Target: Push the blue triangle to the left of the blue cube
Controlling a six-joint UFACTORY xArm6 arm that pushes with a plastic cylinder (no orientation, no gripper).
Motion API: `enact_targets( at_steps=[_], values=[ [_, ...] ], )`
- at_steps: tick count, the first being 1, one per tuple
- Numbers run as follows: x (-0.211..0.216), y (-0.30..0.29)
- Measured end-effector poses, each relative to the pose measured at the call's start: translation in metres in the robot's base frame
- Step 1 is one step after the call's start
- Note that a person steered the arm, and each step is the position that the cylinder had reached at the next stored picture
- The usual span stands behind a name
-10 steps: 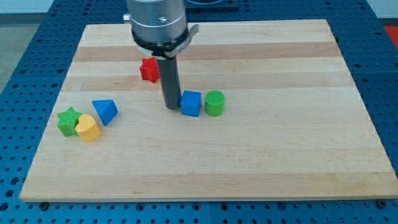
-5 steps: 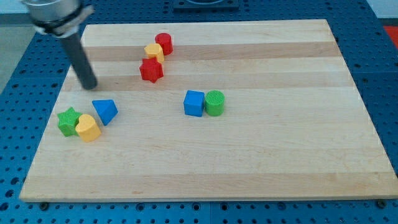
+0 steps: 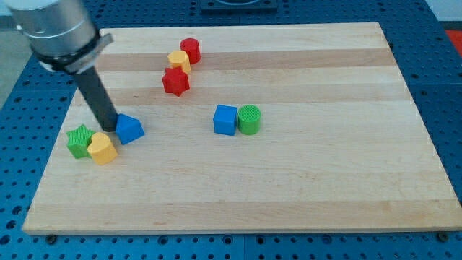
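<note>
The blue triangle lies on the wooden board at the view's left. My tip is down on the board and touches the triangle's left side. The blue cube sits near the board's middle, well to the right of the triangle. A green cylinder touches the cube's right side.
A yellow heart and a green star sit just below and left of my tip. A red star, a yellow block and a red cylinder cluster near the board's top. The board's left edge is close.
My tip swung from beside the blue cube to the far left, then moved level against the blue triangle's left side. The triangle has shifted slightly right and turned.
</note>
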State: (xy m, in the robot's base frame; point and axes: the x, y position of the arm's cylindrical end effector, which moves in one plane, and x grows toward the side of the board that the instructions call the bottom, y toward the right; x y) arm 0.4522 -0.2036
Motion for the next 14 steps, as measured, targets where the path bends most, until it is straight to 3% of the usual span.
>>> enact_targets(
  at_steps=[3, 4, 6, 9, 11, 12, 13, 14],
  values=[
    [0.004, 0.068],
    [0.008, 0.041],
    [0.059, 0.041],
    [0.048, 0.123],
    [0.027, 0.124],
    [0.051, 0.124],
    [0.061, 0.097],
    [0.041, 0.06]
  ],
)
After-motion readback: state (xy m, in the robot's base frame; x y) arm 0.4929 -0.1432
